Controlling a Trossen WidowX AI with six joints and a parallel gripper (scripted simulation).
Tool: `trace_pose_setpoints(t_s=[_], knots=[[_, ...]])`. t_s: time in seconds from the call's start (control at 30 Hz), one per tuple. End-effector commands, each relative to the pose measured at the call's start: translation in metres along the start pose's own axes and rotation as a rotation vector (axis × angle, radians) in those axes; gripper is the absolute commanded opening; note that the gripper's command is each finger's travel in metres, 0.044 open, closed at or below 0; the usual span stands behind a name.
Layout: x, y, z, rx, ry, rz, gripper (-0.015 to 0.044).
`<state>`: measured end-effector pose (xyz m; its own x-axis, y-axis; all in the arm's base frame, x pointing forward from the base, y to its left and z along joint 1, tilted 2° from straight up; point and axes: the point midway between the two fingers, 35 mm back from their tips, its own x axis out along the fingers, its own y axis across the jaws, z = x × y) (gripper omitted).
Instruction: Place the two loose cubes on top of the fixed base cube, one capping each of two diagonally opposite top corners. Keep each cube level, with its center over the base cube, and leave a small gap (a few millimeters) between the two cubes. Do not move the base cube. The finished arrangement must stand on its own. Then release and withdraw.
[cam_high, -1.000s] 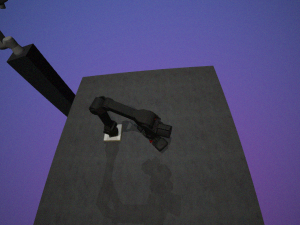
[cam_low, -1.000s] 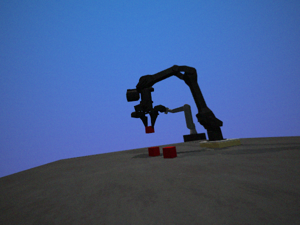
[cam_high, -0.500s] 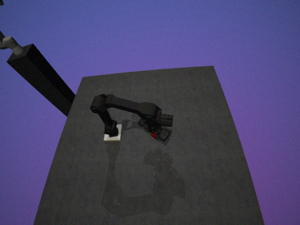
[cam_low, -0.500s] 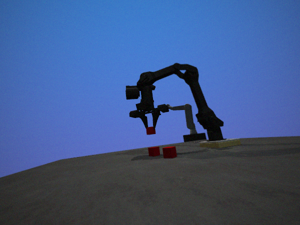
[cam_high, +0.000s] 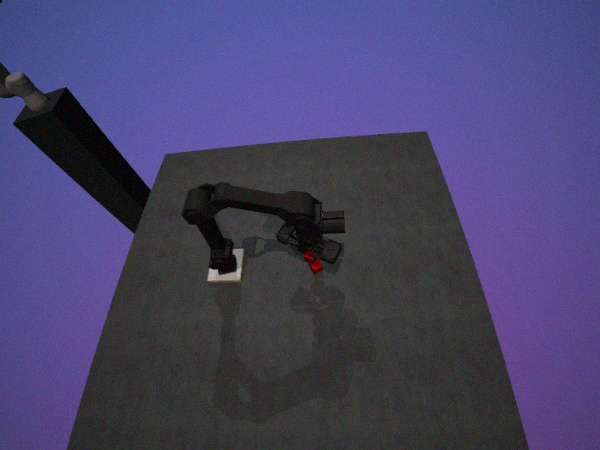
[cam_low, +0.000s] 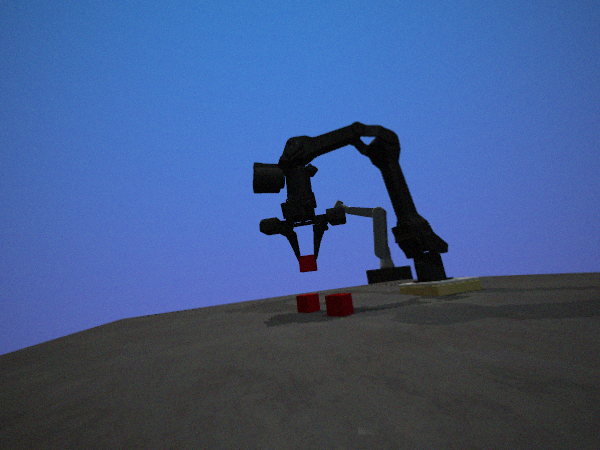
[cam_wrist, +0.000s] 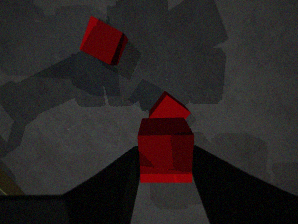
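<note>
My gripper (cam_high: 308, 253) (cam_low: 307, 257) (cam_wrist: 164, 152) is shut on a red cube (cam_low: 308, 264) (cam_wrist: 165, 159) and holds it in the air, its sides between the two fingertips. Two other red cubes rest on the table. One (cam_high: 316, 267) (cam_low: 307, 303) (cam_wrist: 170, 106) shows below the held cube in the exterior view and partly behind it in the wrist view. The other (cam_low: 339, 305) (cam_wrist: 102, 41) is at the upper left in the wrist view and is hidden under the arm in the top view. Which resting cube is the fixed base, I cannot tell.
The grey table (cam_high: 400, 300) (cam_low: 250, 375) carries the arm's pale mounting plate (cam_high: 237, 276) (cam_low: 450, 287). Dark arm shadows fall across it. Another, grey arm (cam_high: 22, 87) (cam_low: 380, 232) stands on a dark pedestal (cam_high: 75, 150) (cam_low: 389, 274) beyond the table.
</note>
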<state>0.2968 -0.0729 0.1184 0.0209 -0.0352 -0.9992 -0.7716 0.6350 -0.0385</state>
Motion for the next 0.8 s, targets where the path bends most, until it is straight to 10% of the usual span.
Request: trace_pose_setpoints(t_s=[0.0,0.77], knots=[[0.004,0.009,0.013,-0.064,-0.001,0.003,0.0105],[0.017,0.053,0.065,-0.322,-0.005,0.006,0.0105]])
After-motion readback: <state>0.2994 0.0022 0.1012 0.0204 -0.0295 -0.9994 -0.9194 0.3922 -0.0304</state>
